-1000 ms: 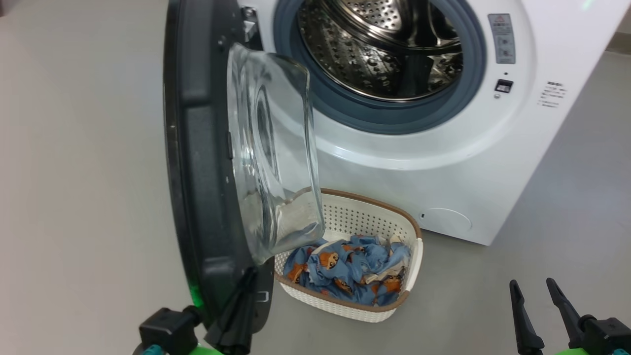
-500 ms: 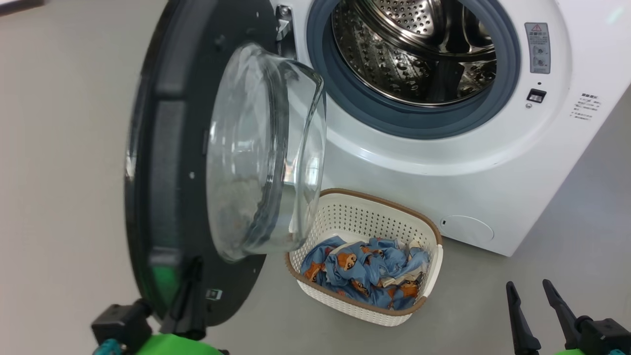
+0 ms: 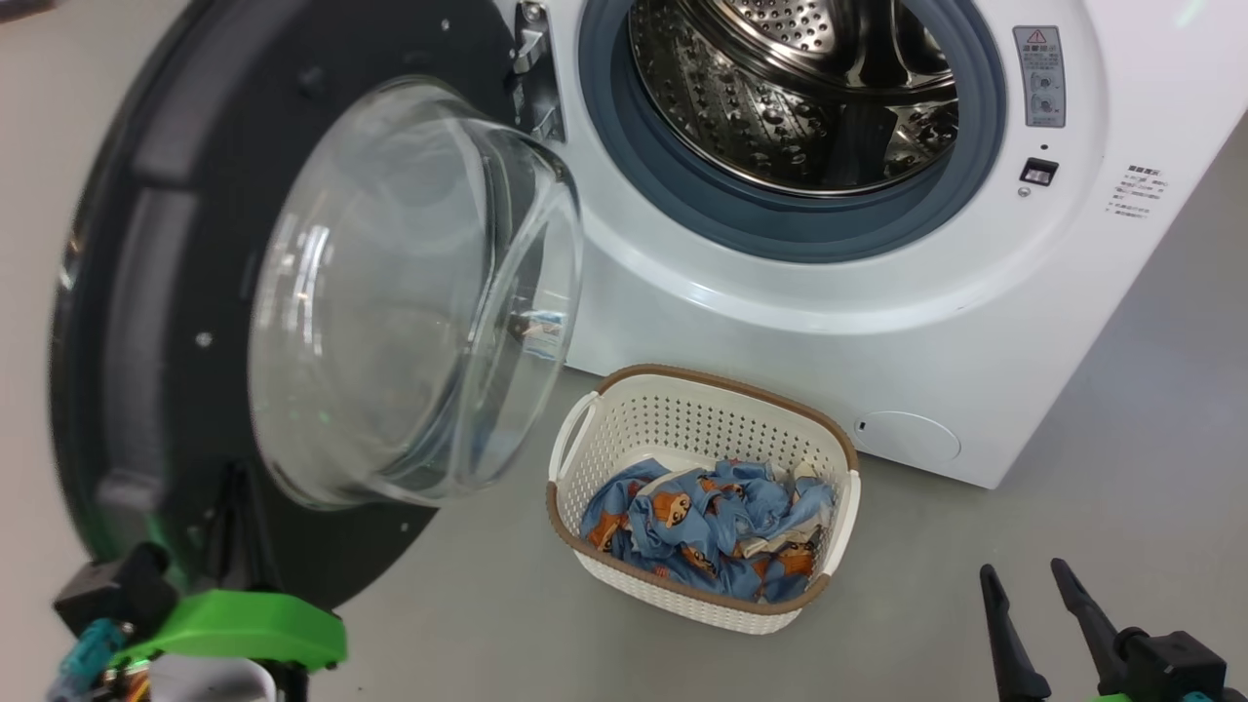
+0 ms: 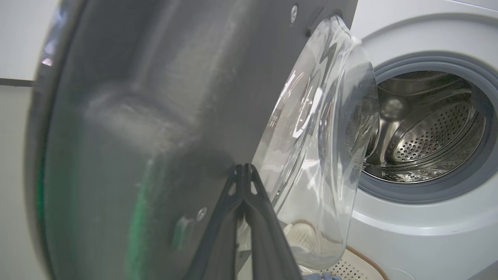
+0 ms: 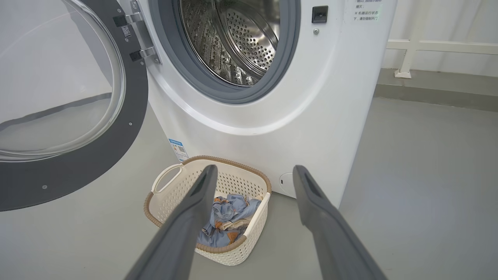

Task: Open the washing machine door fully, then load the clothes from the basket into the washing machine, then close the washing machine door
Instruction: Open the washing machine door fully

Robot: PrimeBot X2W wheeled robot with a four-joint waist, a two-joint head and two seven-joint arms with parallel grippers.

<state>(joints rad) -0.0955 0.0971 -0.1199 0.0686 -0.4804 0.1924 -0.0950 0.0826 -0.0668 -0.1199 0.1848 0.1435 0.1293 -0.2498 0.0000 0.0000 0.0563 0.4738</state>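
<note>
Quick note from the remote seat. I've got the left end effector (image 4: 243, 168) with its fingers pinched together, nothing between them, and the tips set against the dark inner rim of the washing machine door (image 3: 146, 292), low down. Closed fingers make a stiff little poker, which I reckon is the point: push the panel outward rather than grab it. The door is swung wide on its hinge at the left of the washing machine (image 3: 780, 331), its glass bowl (image 3: 409, 292) facing me, and the steel drum (image 3: 780, 97) is wide open to reach. I'd say it has a bit more swing left in it.

The right end effector (image 5: 253, 168) hangs low with its fingers spread apart and empty, aimed at the basket (image 3: 721, 382), presumably parked there ready for the first grab. The basket sits on the floor (image 3: 1072, 487) just in front of the machine, under the opening, clear of the door. The clothes (image 3: 702, 531) are all bunched in its bottom, nothing loaded yet.
</note>
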